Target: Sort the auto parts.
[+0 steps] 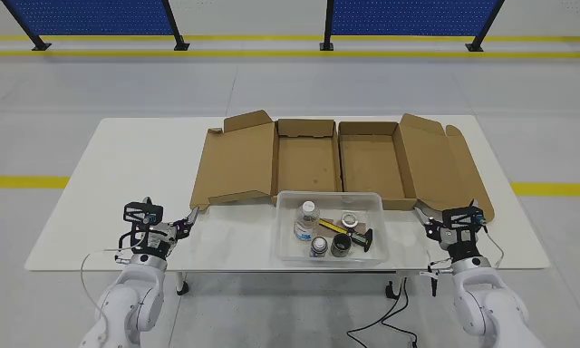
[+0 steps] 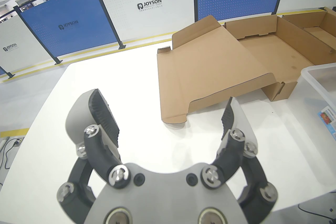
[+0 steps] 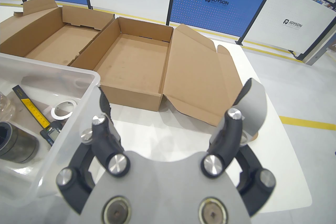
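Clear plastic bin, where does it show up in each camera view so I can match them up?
Top view: the clear bin sits at the table's near edge, between the two arms.
Left wrist view: the bin's rim shows beyond the open left gripper, next to a box's front corner.
Right wrist view: the bin is close beside one finger of the open right gripper, with parts inside.
Shared landmark: the cardboard boxes right behind it.

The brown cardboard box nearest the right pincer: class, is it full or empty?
Empty: the brown cardboard box shows only its bare floor, lid folded open. The auto parts lie in the clear plastic bin.
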{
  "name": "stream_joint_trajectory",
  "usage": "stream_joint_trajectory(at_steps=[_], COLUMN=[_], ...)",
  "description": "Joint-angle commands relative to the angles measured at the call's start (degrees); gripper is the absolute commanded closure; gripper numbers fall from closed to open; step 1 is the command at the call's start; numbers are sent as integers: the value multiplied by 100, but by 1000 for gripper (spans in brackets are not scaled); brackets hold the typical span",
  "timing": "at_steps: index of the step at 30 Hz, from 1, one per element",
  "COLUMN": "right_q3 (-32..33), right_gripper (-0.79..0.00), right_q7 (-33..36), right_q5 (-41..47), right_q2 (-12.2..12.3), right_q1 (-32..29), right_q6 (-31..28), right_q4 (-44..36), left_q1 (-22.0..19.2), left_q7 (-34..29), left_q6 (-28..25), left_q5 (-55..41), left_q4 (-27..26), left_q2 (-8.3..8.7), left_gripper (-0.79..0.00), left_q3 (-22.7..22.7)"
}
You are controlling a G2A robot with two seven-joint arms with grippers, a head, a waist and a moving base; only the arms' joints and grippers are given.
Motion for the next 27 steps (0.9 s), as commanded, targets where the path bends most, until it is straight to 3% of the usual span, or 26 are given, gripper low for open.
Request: stream_joint_trajectory(at_steps=[1,14,20,27], right_q3=[0,0,0,0], right_gripper=[-785,-785,-785,-785], right_q7=[0,0,0,0], right_q5=[0,0,0,0], right_q2=[0,0,0,0], right_q1=[0,0,0,0], right_q6=[0,0,0,0], right_q4=[0,0,0,0], left_q1=[0,-22,-565,-1343], left_q7=[0,-1,-129,-284], left_q6=[0,31,-194,-806], left_q5=[0,22,365,411], left_q4=[0,13,48,-178], left_q2=[0,0,-6,-46], left_gripper=[-785,-785,-785,-785], left_q3=[0,-19,192,759])
